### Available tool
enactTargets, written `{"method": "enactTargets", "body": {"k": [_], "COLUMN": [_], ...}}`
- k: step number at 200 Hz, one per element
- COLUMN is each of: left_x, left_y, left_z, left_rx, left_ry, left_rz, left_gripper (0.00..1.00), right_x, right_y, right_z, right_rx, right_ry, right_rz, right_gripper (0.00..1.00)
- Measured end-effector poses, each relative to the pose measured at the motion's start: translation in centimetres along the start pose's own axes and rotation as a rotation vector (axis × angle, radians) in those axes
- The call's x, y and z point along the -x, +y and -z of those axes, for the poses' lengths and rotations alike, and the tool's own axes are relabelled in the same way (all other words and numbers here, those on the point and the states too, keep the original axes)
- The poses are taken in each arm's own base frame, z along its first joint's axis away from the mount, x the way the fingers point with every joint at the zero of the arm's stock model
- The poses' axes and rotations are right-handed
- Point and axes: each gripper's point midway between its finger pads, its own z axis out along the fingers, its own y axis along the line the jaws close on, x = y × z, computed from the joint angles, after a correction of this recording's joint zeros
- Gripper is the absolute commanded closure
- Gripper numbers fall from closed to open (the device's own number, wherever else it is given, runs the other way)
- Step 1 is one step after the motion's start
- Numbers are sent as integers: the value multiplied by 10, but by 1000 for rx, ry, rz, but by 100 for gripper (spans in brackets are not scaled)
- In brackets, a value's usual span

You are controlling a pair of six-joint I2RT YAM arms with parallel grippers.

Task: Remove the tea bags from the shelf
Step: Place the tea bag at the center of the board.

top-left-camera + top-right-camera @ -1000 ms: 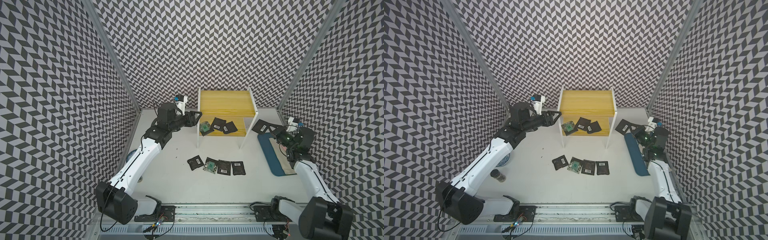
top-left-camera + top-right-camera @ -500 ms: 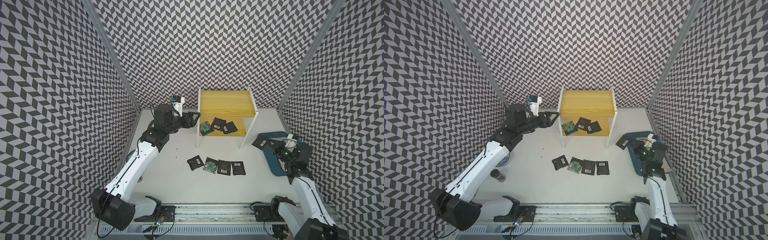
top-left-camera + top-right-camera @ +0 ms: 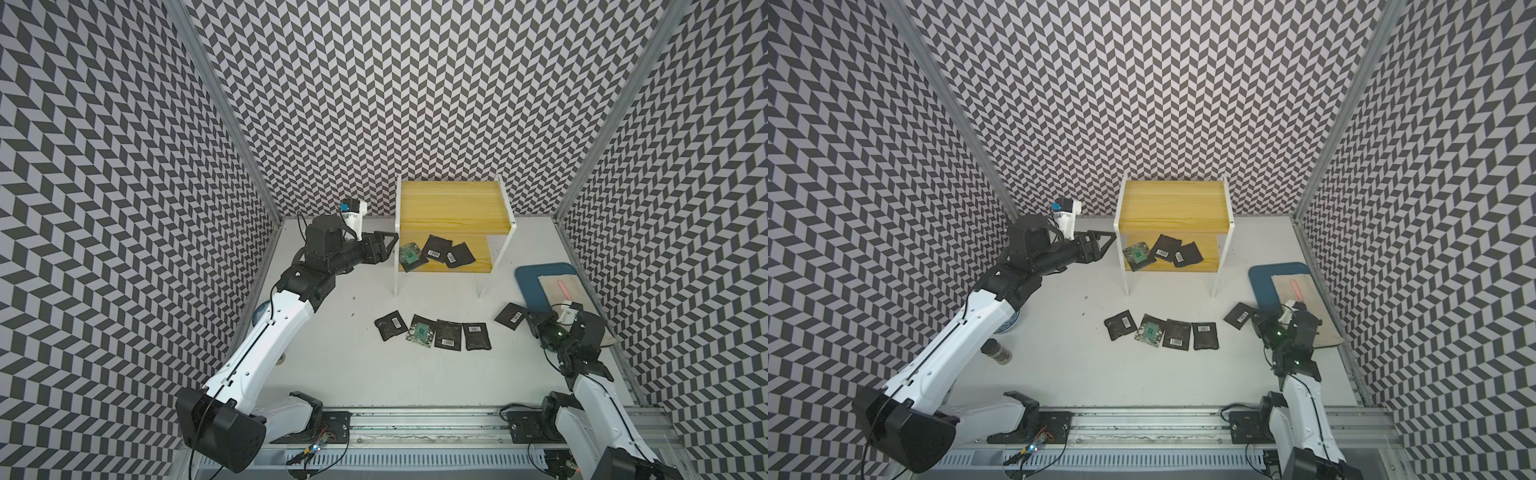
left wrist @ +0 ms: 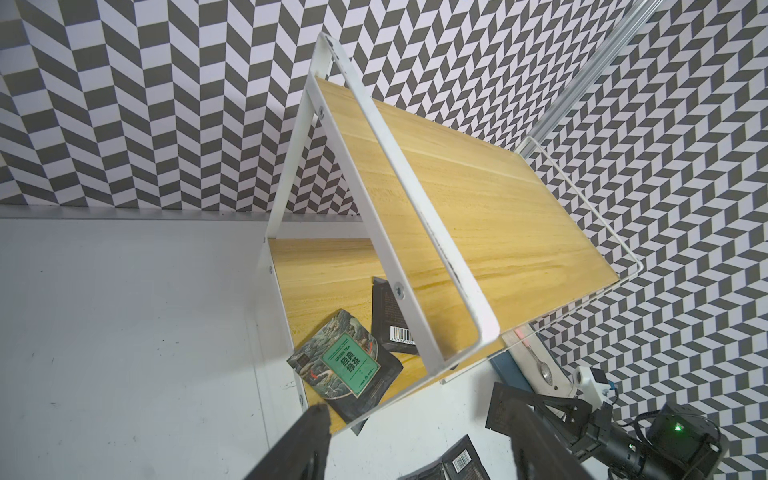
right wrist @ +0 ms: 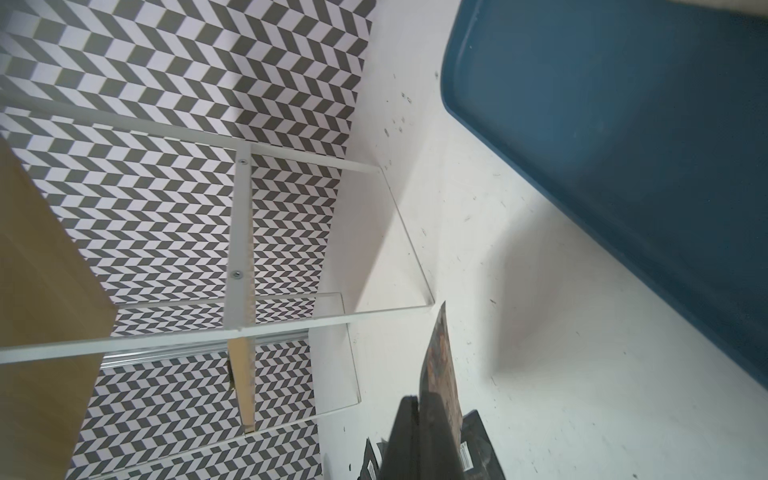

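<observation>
Figure: the workcell as I saw it from the remote station, clock positions read in both top views with 12 at the back wall.

(a) White table [image 3: 332, 374], bearing everything else.

(b) The shelf [image 3: 453, 208] stood at 12 o'clock, its upper yellow board bare.

(c) A dark blue tray [image 3: 527, 286] lay at 3 o'clock, with a beige cloth [image 3: 555, 291] in it.

(d) The left gripper [image 3: 390, 245] hung at 9 o'clock of the lower board, just outside the white side panel. Its jaws were spread and empty, as my left wrist view confirmed.

(e) The right gripper [image 3: 531, 326] sat at 7 o'clock of the tray, clenched on the held tea bag [image 3: 512, 316], which my right wrist view showed edge-on between the jaws. I could not tell whether that bag touched the table.

(f) A row of four tea bags [image 3: 448, 334] lay flat on the table at 6 o'clock of the shelf.

(g) On the lower board lay a green-faced tea bag [image 3: 411, 257], one corner past the board's edge, and at its 3 o'clock two barcode tea bags [image 3: 436, 248], overlapping.
</observation>
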Motion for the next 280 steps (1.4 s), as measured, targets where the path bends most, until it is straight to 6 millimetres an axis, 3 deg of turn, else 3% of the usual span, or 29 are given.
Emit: {"method": "enactTargets", "body": {"k": [98, 142, 214, 250, 280], "left_x": [-4, -6, -6, -6, -6], "left_y": [7, 9, 11, 11, 12], "left_z": [5, 4, 4, 4, 4], "left_rx": [20, 27, 34, 34, 34], "left_ry": [-4, 0, 0, 0, 0], "left_rz": [10, 12, 14, 14, 14], "left_gripper": [29, 29, 29, 29, 29], "right_x": [-5, -19, -27, -26, -25], "right_y": [-27, -55, -74, -71, -70], "right_z": [-2, -3, -2, -2, -2], "right_rx": [-49, -108, -148, -136, -131], "right_ry": [-32, -18, -19, -26, -29], "right_rz": [-41, -75, -95, -104, -112], "right_gripper": [100, 100, 99, 91, 74]}}
